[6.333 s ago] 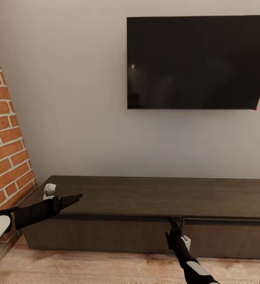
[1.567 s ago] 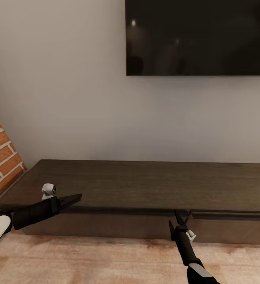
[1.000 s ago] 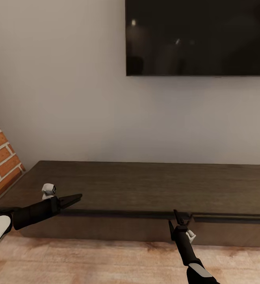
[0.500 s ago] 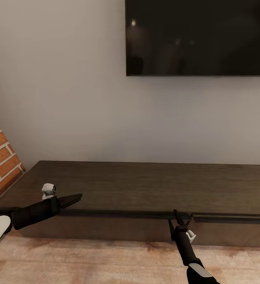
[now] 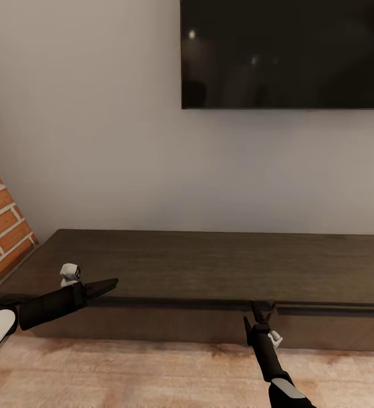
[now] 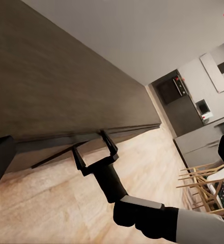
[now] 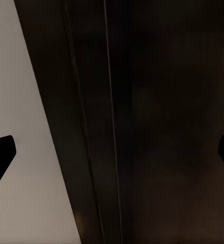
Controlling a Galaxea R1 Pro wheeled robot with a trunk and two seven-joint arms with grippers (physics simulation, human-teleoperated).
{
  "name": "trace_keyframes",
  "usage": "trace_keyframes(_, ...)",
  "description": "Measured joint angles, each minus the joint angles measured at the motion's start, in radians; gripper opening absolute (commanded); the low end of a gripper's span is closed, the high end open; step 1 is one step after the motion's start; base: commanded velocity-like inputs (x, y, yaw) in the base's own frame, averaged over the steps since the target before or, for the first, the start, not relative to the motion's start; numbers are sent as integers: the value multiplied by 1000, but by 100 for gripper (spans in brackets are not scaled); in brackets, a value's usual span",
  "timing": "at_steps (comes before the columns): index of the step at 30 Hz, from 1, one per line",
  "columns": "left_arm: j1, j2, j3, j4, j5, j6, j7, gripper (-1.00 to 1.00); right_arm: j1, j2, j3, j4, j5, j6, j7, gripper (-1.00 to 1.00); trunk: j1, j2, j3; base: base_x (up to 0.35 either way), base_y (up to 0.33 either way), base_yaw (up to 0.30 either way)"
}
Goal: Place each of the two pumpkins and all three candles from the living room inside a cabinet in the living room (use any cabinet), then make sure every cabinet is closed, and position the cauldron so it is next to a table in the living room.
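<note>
The long, low dark brown cabinet [image 5: 209, 266] stands against the white wall, both of its fronts closed. My right gripper [image 5: 253, 315] is open, with its fingertips up at the seam between the two fronts, just under the top's lip. The left wrist view shows the same right gripper [image 6: 90, 143] with its fingers spread against the cabinet's [image 6: 51, 76] front edge. My left gripper [image 5: 105, 286] hovers open by the cabinet's left front corner, holding nothing. In the right wrist view the cabinet's dark wood [image 7: 158, 122] is very close. Pumpkins, candles and cauldron are out of view.
A black TV [image 5: 286, 54] hangs on the wall above the cabinet. A brick wall [image 5: 0, 238] closes in the left side. Light wooden floor [image 5: 153, 374] runs in front. Far off, the left wrist view catches wooden chairs [image 6: 206, 178] and kitchen units.
Since the oldest frame the camera has moved closer and lower, so the TV sits higher in view. Over the last second the picture only wobbles; both arms hold their places.
</note>
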Motion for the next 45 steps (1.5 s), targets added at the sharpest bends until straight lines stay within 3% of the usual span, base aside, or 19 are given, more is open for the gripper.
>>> trace_keyframes(24, 0, 0, 0, 1, 0, -2, 1, 100, 0, 0, 0, 0, 0, -1, 0, 100, 0, 0, 0, 11, 0, 0)
trace_keyframes(25, 0, 0, 0, 0, 0, -2, 1, 100, 0, 0, 0, 0, 0, -1, 0, -100, 0, 0, 0, 0, 0, 0)
trace_keyframes(45, 0, 0, 0, 1, 0, -2, 1, 100, 1, 0, 1, 2, 5, -10, -7, -100, 0, 0, 0, 0, 0, 0)
